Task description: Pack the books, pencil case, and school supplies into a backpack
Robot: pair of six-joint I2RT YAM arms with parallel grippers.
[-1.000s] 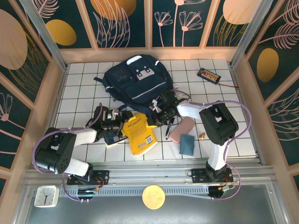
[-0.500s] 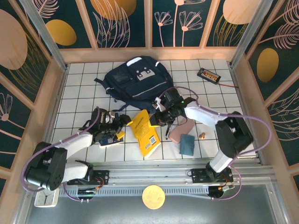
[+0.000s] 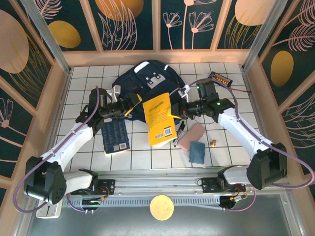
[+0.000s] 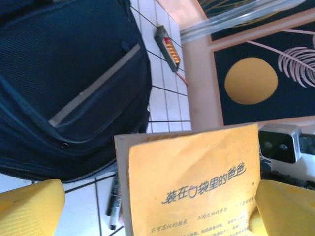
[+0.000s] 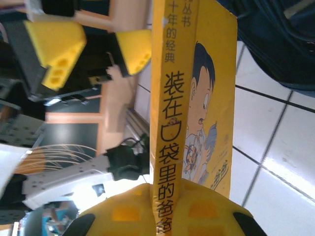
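Pinching yellow book (image 3: 160,118) spine, right fingers (image 5: 133,226) clamped.

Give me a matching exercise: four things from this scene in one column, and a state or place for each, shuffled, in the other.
Things
1. yellow book
2. navy book
3. pencil case
4. left gripper

States and places
A. wide open
B. lying flat beside the left arm
C. clamped by its spine in the right gripper
D. resting next to the teal item

Pairs: 1-C, 2-B, 3-D, 4-A
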